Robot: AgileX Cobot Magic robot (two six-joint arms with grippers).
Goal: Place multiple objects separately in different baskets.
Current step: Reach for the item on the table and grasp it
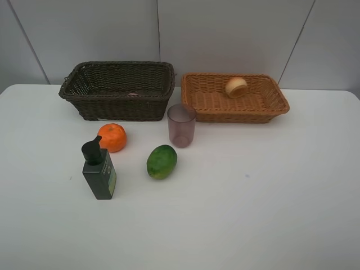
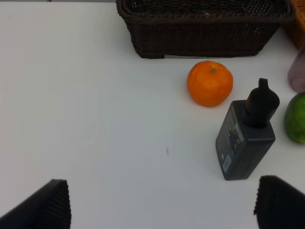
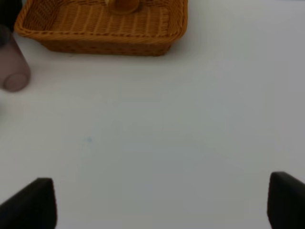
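Observation:
On the white table stand a dark brown basket (image 1: 118, 90) (image 2: 202, 26) and a light tan basket (image 1: 270, 104) (image 3: 102, 28). A peach (image 1: 235, 86) lies inside the tan one. In front of the baskets are an orange tangerine (image 1: 112, 137) (image 2: 209, 83), a mauve cup (image 1: 181, 125) (image 3: 13, 67), a green oval fruit (image 1: 162, 161) (image 2: 296, 117) and a dark green pump bottle (image 1: 99, 169) (image 2: 247, 138). My left gripper (image 2: 162, 205) is open over bare table, short of the bottle. My right gripper (image 3: 162, 200) is open, well back from the tan basket. Neither arm shows in the exterior high view.
A grey panelled wall (image 1: 169, 34) rises right behind the baskets. White tabletop (image 1: 253, 214) stretches in front of and to the right of the objects, with the table's back edge (image 1: 28, 86) close behind the dark basket.

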